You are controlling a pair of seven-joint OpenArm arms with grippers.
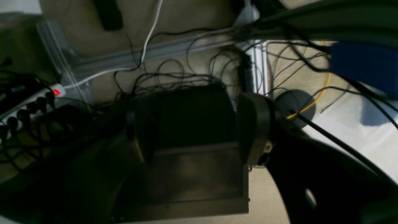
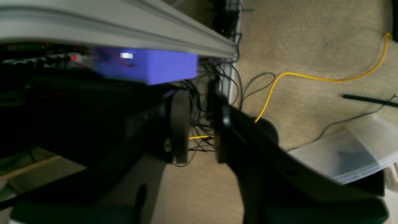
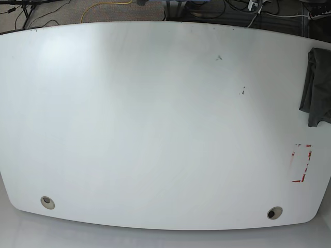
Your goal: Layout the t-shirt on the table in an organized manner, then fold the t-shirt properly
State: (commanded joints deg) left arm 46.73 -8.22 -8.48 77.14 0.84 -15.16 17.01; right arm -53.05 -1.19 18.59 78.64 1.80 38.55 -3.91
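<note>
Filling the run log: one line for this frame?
stage: pre-grasp | t-shirt: bunched at table right edge, partly out of frame | left gripper: open, off table | right gripper: open, off table

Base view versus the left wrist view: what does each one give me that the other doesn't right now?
Only the base view shows the table from above, with the t-shirt bunched at its right edge, the red-outlined rectangle and two grommet holes; neither hand appears there. Only the left wrist view shows the left hand, open and holding nothing, over a power strip with a red light. Both views show carpet, tangled black cables and a yellow cable.
</note>
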